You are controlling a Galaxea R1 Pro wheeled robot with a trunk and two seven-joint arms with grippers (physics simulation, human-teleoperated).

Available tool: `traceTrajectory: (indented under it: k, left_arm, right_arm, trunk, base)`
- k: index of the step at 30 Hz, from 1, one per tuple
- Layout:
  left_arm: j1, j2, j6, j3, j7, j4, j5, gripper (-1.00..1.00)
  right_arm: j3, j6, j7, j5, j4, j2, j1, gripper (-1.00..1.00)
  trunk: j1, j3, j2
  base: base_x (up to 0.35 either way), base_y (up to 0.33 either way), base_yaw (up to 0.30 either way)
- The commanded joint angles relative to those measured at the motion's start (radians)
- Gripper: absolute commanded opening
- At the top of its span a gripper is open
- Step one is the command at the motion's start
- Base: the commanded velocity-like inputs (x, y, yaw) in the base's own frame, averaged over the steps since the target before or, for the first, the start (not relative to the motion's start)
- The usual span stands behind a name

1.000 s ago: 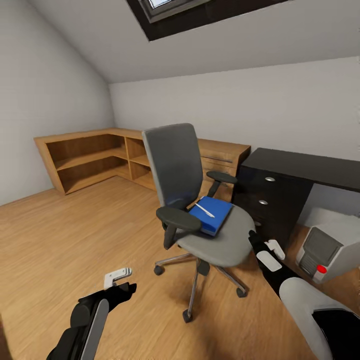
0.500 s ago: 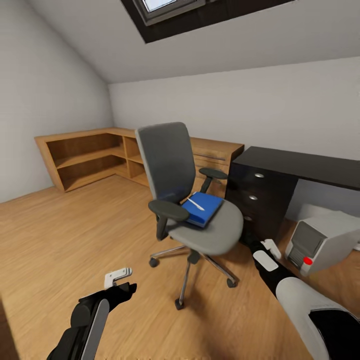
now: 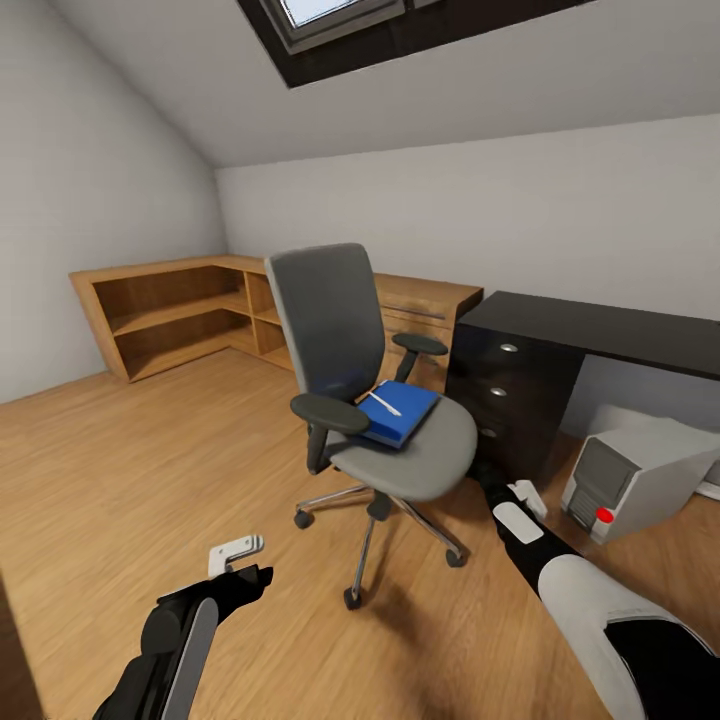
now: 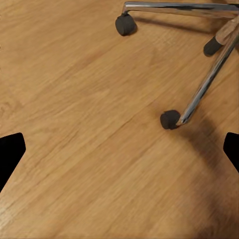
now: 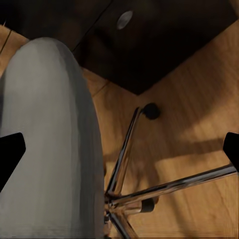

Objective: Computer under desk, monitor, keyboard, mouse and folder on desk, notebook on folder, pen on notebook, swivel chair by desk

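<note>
The bright blue flat folder lies on the grey-seated swivel chair, awaiting transfer to the black-topped desk. Left gripper and right gripper both hang spread wide, holding nothing.

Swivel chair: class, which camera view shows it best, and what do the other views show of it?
The head view: the whole swivel chair shows, with backrest, armrests, seat and star base. The left wrist view shows metal base legs and casters. The right wrist view shows the seat's edge and the base below.

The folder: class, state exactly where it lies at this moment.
In the head view, the folder lies on the swivel chair seat, the pen on top of it, left of the desk.
</note>
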Motion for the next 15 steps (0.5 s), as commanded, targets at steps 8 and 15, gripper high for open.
traceTrajectory:
  k: [8,15]
  left_arm:
    - [-0.001,-0.001,0.004,0.001,0.007,-0.001,0.011,1.0]
    - [-0.001,-0.001,0.004,0.001,0.007,-0.001,0.011,1.0]
  right_arm:
    - [0.009,-0.003,-0.006,-0.008,0.004,0.009,0.0,1.0]
    - [0.009,-0.002,-0.006,-0.008,0.005,0.017,0.001,1.0]
  trunk:
    - [0.0,-0.001,0.0]
    - [0.0,-0.001,0.0]
  base:
    - [0.0,0.0,0.0]
    - [0.0,0.0,0.0]
